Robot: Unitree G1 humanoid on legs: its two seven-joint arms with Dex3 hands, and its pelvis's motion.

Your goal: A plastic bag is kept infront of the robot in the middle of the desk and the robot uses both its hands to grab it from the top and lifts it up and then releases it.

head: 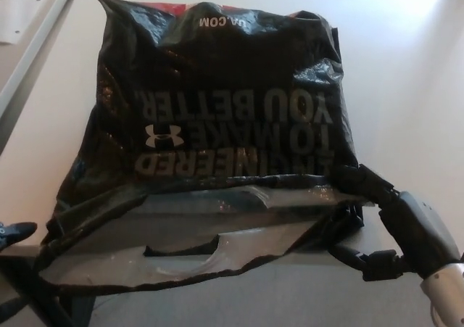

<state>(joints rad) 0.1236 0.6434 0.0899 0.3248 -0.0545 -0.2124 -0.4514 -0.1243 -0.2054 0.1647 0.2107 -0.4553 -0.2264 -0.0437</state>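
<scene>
A black plastic bag (225, 88) with grey upside-down lettering and a white logo lies crumpled on the white desk (406, 88), its open mouth (181, 247) facing me at the near edge. My right hand (395, 222) reaches in from the lower right and is open at the mouth's right corner, one finger over the rim and another below it. Just a dark tip of my left hand (14, 231) shows at the left picture edge, a little apart from the bag's left corner. The bag's grey inside shows through the sagging mouth.
A white rail (36, 44) runs diagonally along the desk's left side, with a sheet of paper (14, 8) beyond it at the top left. Grey floor (290, 298) shows below the desk's near edge. Dark frame parts (43, 305) stand at the lower left.
</scene>
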